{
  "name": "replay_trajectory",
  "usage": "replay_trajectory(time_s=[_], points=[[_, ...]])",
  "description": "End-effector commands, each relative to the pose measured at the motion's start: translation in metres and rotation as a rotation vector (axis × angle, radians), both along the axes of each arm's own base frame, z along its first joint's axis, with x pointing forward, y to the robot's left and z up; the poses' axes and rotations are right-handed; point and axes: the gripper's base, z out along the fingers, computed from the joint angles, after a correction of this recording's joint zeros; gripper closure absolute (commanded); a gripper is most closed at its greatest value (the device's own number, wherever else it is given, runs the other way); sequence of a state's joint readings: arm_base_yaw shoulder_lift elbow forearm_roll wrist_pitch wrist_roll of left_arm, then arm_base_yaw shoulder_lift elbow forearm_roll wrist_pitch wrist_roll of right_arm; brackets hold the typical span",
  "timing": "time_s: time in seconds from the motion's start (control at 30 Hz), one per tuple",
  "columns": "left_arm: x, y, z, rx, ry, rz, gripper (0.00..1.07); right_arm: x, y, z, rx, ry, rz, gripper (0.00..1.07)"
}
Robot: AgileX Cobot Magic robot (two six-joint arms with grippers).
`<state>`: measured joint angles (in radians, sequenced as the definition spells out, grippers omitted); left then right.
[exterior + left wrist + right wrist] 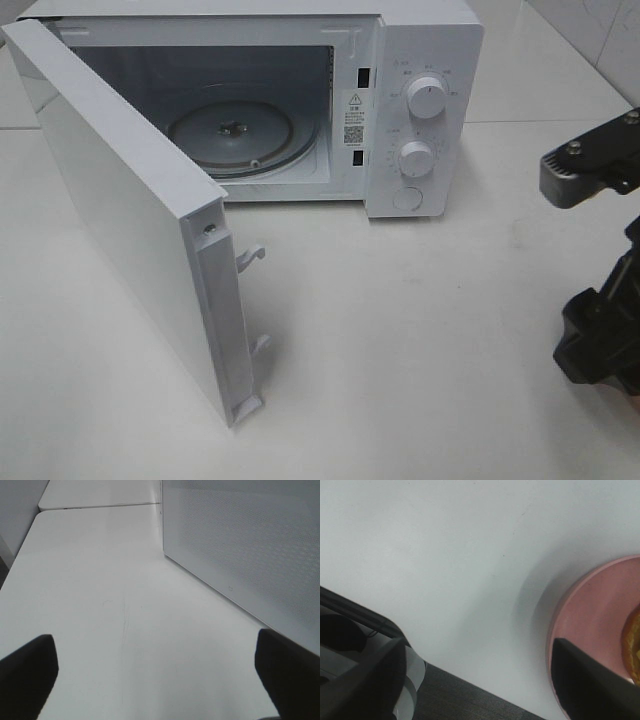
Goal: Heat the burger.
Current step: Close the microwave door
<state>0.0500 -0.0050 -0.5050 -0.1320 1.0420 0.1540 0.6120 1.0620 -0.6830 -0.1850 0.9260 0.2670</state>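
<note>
**Burger waited on its plate at the table edge while the microwave stood open**

The burger (pixel 633 647) showed only as a sliver of golden-brown bun at the edge of the right wrist view, sitting on a pink plate (pixel 585 625). It could not be seen in the high view.

Going from largest to smallest: a white table (pixel 430 330) filled the scene. On it stood a white microwave (pixel 425 60), its door (pixel 120 215) swung wide toward the camera. Inside, the glass turntable (pixel 235 135) lay bare. Two round dials (pixel 427 98) sat on the front panel.

The right arm appeared at the right edge of the high view. Its right gripper (pixel 480 680) hung above the table with its jaws spread apart, one dark finger (pixel 590 680) over the plate's rim, nothing between them. The left gripper (pixel 160 675) was spread wide and empty, near the perforated side of the microwave.

Likely risks: the plate sat close to the table's edge, so a clumsy approach could nudge it off. Closing too hard on the soft bun could squash it or shift its layers. The open door's edge stood in the path to the cavity and could catch the arm.
</note>
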Motion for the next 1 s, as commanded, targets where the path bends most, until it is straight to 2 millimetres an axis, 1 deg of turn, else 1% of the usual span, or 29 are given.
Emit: replay_trajectory(time_s=[0.03, 0.07, 0.1, 0.17, 0.2, 0.23, 0.27, 0.3, 0.37, 0.4, 0.43, 0.47, 0.53, 0.57, 0.6, 0.63, 0.7, 0.73, 0.87, 0.93, 1.0], points=[[-0.003, -0.001, -0.001, -0.004, -0.017, -0.002, 0.07, -0.013, -0.009, 0.013, 0.000, -0.012, 0.020, 0.31], [-0.003, -0.001, -0.001, -0.004, -0.017, -0.002, 0.07, -0.021, -0.015, 0.019, 0.006, -0.024, 0.018, 0.31], [-0.003, -0.001, -0.001, -0.004, -0.017, -0.002, 0.07, -0.021, -0.015, 0.019, 0.006, -0.024, 0.018, 0.31], [-0.003, -0.001, -0.001, -0.004, -0.017, -0.002, 0.07, -0.033, -0.024, 0.028, 0.027, -0.059, 0.018, 0.31], [-0.003, -0.001, -0.001, -0.004, -0.017, -0.002, 0.07, -0.033, -0.024, 0.028, 0.027, -0.059, 0.018, 0.31], [-0.003, -0.001, -0.001, -0.004, -0.017, -0.002, 0.07, -0.038, -0.027, 0.031, 0.036, -0.073, 0.016, 0.31], [-0.003, -0.001, -0.001, -0.004, -0.017, -0.002, 0.07, -0.046, -0.034, 0.037, 0.054, -0.100, 0.011, 0.31], [-0.003, -0.001, -0.001, -0.004, -0.017, -0.002, 0.07, -0.046, -0.034, 0.037, 0.054, -0.100, 0.011, 0.31], [-0.003, -0.001, -0.001, -0.004, -0.017, -0.002, 0.07, -0.059, -0.042, 0.043, 0.074, -0.130, 0.005, 0.31], [-0.003, -0.001, -0.001, -0.004, -0.017, -0.002, 0.07, -0.059, -0.042, 0.043, 0.074, -0.130, 0.005, 0.31], [-0.003, -0.001, -0.001, -0.004, -0.017, -0.002, 0.07, -0.066, -0.048, 0.046, 0.087, -0.147, 0.000, 0.31], [-0.003, -0.001, -0.001, -0.004, -0.017, -0.002, 0.07, -0.066, -0.048, 0.046, 0.087, -0.147, 0.000, 0.31], [-0.003, -0.001, -0.001, -0.004, -0.017, -0.002, 0.07, -0.077, -0.056, 0.049, 0.102, -0.170, -0.006, 0.31], [-0.003, -0.001, -0.001, -0.004, -0.017, -0.002, 0.07, -0.077, -0.056, 0.049, 0.102, -0.170, -0.006, 0.31], [-0.003, -0.001, -0.001, -0.004, -0.017, -0.002, 0.07, -0.085, -0.061, 0.051, 0.121, -0.196, -0.009, 0.31], [-0.003, -0.001, -0.001, -0.004, -0.017, -0.002, 0.07, -0.085, -0.061, 0.051, 0.121, -0.196, -0.009, 0.31], [-0.003, -0.001, -0.001, -0.004, -0.017, -0.002, 0.07, -0.094, -0.068, 0.054, 0.152, -0.241, -0.017, 0.31], [-0.003, -0.001, -0.001, -0.004, -0.017, -0.002, 0.07, -0.094, -0.068, 0.054, 0.152, -0.241, -0.017, 0.31], [-0.003, -0.001, -0.001, -0.004, -0.017, -0.002, 0.07, -0.104, -0.079, 0.058, 0.160, -0.312, -0.070, 0.31], [-0.003, -0.001, -0.001, -0.004, -0.017, -0.002, 0.07, -0.106, -0.081, 0.058, 0.157, -0.323, -0.079, 0.31], [-0.003, -0.001, -0.001, -0.004, -0.017, -0.002, 0.07, -0.111, -0.085, 0.059, 0.162, -0.362, -0.116, 0.31]])
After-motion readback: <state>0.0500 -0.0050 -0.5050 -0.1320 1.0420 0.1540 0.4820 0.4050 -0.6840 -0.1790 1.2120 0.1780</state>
